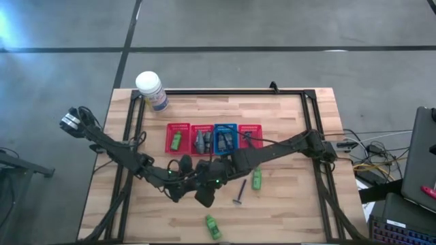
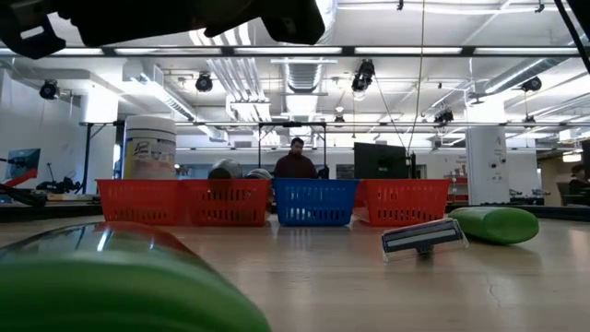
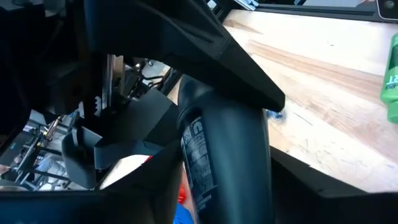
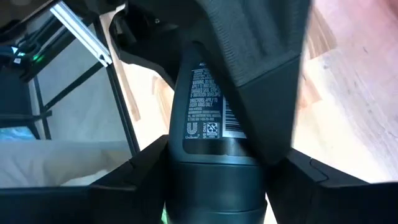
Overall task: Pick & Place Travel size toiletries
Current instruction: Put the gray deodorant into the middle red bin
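A dark oblong tube (image 4: 208, 124) with white print sits between both grippers above the table's near middle; it also shows in the left wrist view as the tube (image 3: 221, 149). My left gripper (image 1: 193, 188) and my right gripper (image 1: 212, 178) meet there, both shut on it. One green bottle (image 1: 257, 179) and a thin dark razor (image 1: 240, 192) lie on the wood to their right. Another green bottle (image 1: 213, 226) lies near the near edge. A green bottle (image 1: 176, 140) lies in the leftmost red basket, and grey tubes (image 1: 201, 139) fill the one beside it. My left gripper pinches the dark tube's body (image 3: 205, 180) between its two fingers, one on each side. The right gripper's finger (image 3: 205, 56) crosses the tube just beyond. The tube is clear of the table. My right gripper pinches the tube's wide lower part (image 4: 211, 168) between its two fingers, with the printed label facing the camera. The left gripper's finger (image 4: 261, 68) covers the tube's far end.
Four slotted baskets stand in a row across the middle: red (image 1: 178, 129), red (image 1: 201, 127), blue (image 1: 225, 126), red (image 1: 250, 127). A big white-lidded jar (image 1: 150, 88) stands at the far left corner. A person (image 2: 296, 159) shows in the room behind.
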`<action>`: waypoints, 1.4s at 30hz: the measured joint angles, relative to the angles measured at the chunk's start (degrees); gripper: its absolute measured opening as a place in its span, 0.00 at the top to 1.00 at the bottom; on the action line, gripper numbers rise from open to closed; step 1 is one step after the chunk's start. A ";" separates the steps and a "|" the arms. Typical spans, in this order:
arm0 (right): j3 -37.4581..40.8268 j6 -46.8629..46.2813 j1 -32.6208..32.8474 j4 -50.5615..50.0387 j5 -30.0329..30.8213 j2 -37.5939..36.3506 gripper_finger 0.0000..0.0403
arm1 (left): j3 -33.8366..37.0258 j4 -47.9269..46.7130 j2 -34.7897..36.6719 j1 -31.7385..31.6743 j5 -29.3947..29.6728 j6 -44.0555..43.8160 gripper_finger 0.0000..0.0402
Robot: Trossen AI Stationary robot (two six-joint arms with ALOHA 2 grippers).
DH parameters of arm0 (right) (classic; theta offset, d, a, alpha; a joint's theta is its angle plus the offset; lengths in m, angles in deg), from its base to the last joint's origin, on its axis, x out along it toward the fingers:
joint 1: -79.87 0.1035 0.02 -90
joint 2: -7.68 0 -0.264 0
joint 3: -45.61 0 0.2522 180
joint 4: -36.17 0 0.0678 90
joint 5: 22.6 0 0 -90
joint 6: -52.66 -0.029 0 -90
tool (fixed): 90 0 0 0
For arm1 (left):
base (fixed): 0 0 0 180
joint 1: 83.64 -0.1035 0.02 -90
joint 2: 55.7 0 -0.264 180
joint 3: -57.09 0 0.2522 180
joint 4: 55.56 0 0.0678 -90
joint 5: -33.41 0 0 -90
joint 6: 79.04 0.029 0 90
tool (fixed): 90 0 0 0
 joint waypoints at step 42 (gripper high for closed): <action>0.17 2.42 -3.33 -0.38 -4.51 -0.07 0.50 | 0.09 -1.44 1.55 -0.09 3.96 2.13 0.65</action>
